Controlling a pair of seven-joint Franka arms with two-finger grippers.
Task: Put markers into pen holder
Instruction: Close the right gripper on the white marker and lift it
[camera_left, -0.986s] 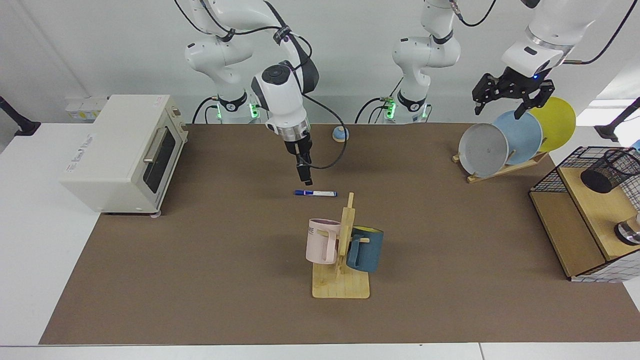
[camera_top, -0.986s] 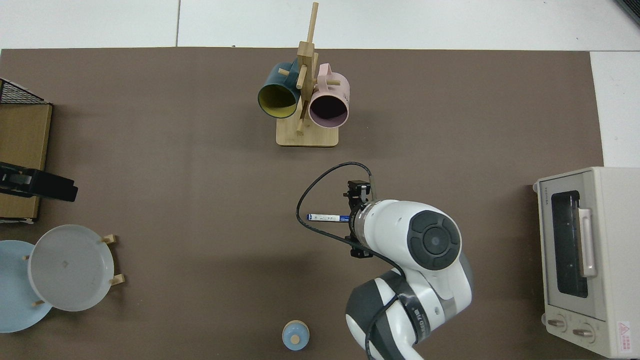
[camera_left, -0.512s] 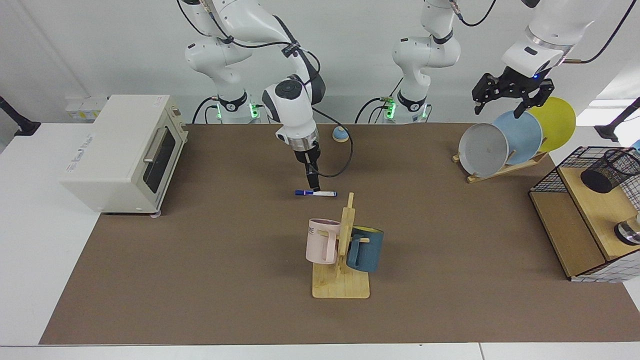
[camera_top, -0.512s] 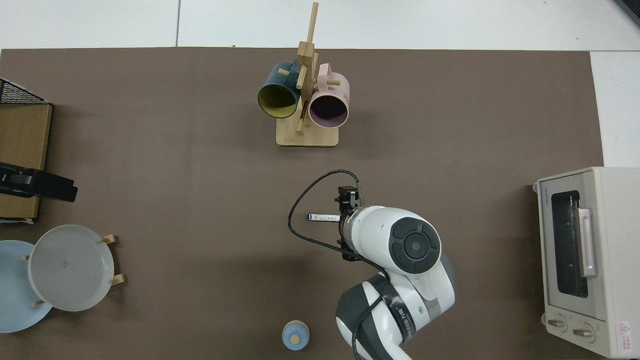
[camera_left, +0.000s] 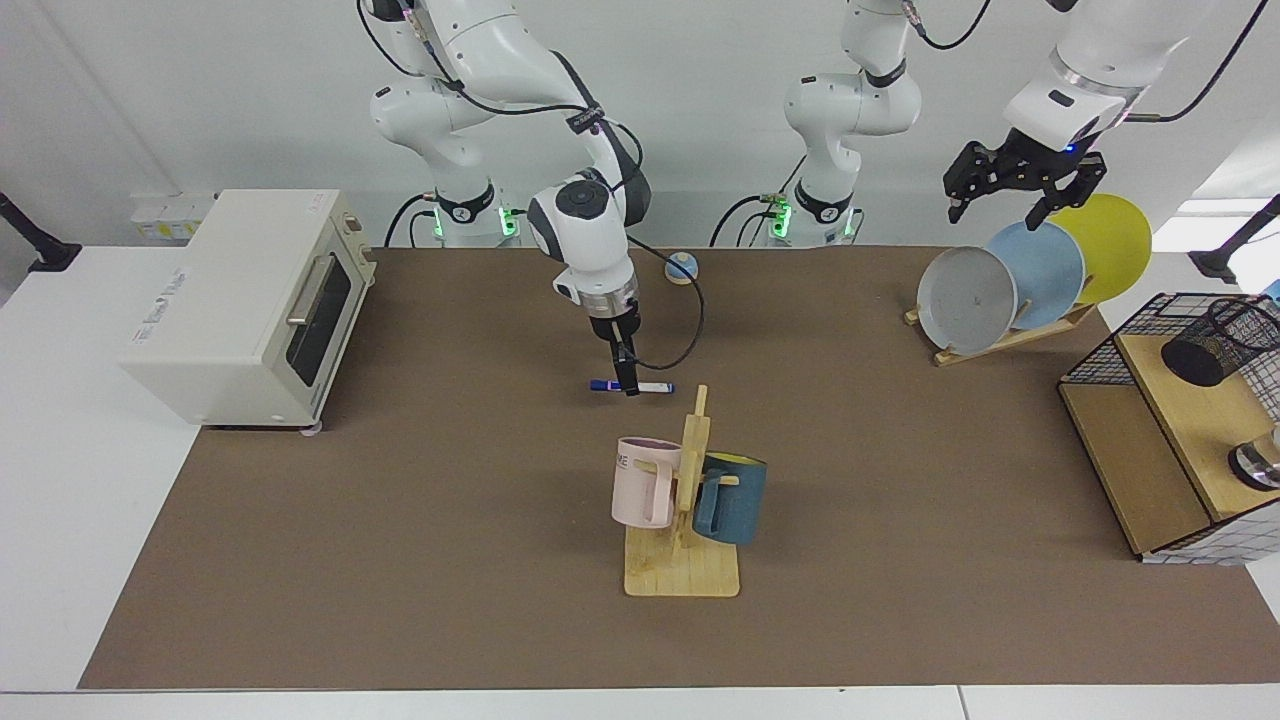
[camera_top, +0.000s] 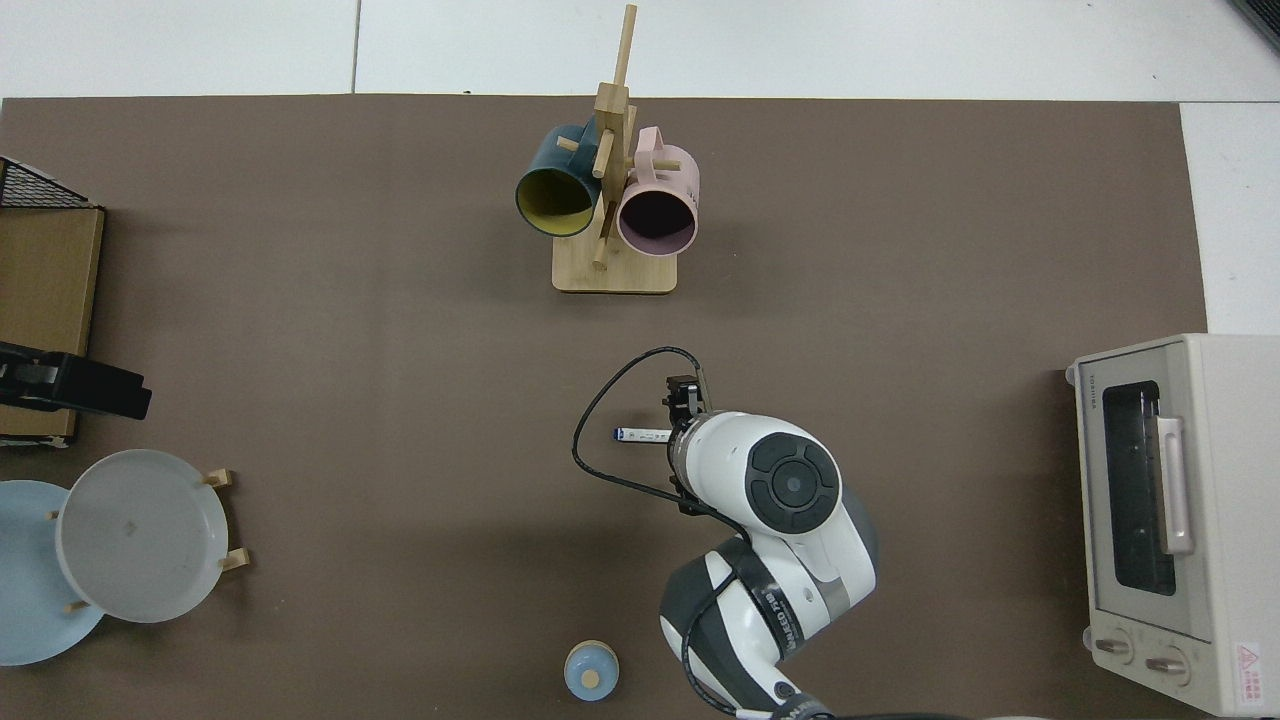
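None of the markers is in the pen holder (camera_left: 1222, 340) yet, so by my judgement the task is at its very first step, the pick-up. Only one marker (camera_left: 652, 387) can be seen. It lies flat on the brown table (camera_left: 400, 560), directly under the tip of the right gripper (camera_left: 631, 390), its dark blue cap poking out on one side of the claw and its white barrel on the other. The claw points straight down and is still a little above the marker, coming down. It is seen edge-on in the facing view and only partly covered by the wrist in the top view, and it is still apart and not yet clamped on the barrel. The marker is not lifted, as it lies level on the mat. The pen holder sits well apart from this claw, far across the table on the left arm's side, on a wooden board inside the wire basket (camera_left: 1100, 350), and it appears to lean over rather than stand upright. Between claw and holder lies open mat, with the mug rack (camera_left: 690, 480) just in front of the claw and the plate rack (camera_left: 1000, 290) off toward the basket. The left gripper (camera_left: 1020, 190) waits high above the plates, its claw spread apart and empty. What is left, as I judge it: come down and grip, lift, carry across, and drop the marker into the cup.
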